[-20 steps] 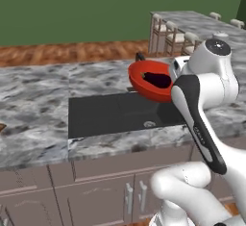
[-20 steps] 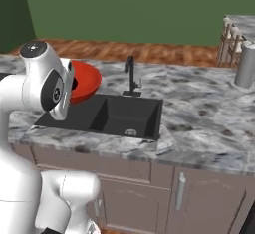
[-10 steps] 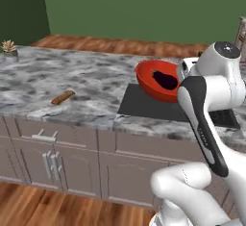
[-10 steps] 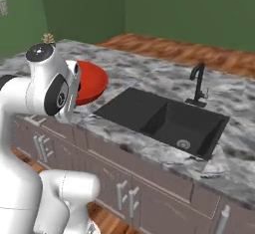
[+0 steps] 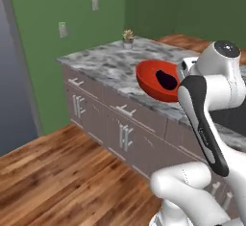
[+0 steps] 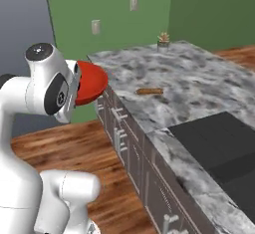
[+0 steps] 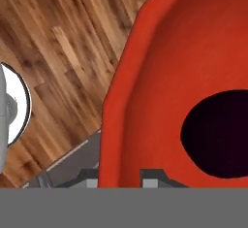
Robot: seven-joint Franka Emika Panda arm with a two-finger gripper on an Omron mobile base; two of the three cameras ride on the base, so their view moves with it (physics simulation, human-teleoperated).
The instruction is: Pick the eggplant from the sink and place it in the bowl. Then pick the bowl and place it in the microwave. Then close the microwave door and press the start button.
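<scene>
My gripper [image 7: 119, 179] is shut on the rim of the red-orange bowl [image 7: 160, 72] and holds it up in the air, tilted, close to the arm's wrist. The dark purple eggplant [image 7: 219, 134] lies inside the bowl. In the left base view the bowl [image 5: 150, 80] hangs in front of the counter edge with the eggplant [image 5: 166, 79] showing in it. From the right base view I see the bowl's [image 6: 92, 81] underside beside the arm's upper link, over the floor. The black sink [image 6: 221, 151] lies far off to the right in the marble counter.
A long grey marble counter [image 6: 194, 86] with taupe cabinets [image 5: 117, 133] runs along the right. On it lie a small brown stick [image 6: 149, 91] and, at the far end, a potted plant [image 6: 163, 38]. Wood floor [image 5: 57, 182] spreads to the left, and a green wall stands behind.
The whole picture has swung: the base has moved, so the sink has slid off to the right and floor and green wall have come into view. The bowl stays held with the eggplant in it.
</scene>
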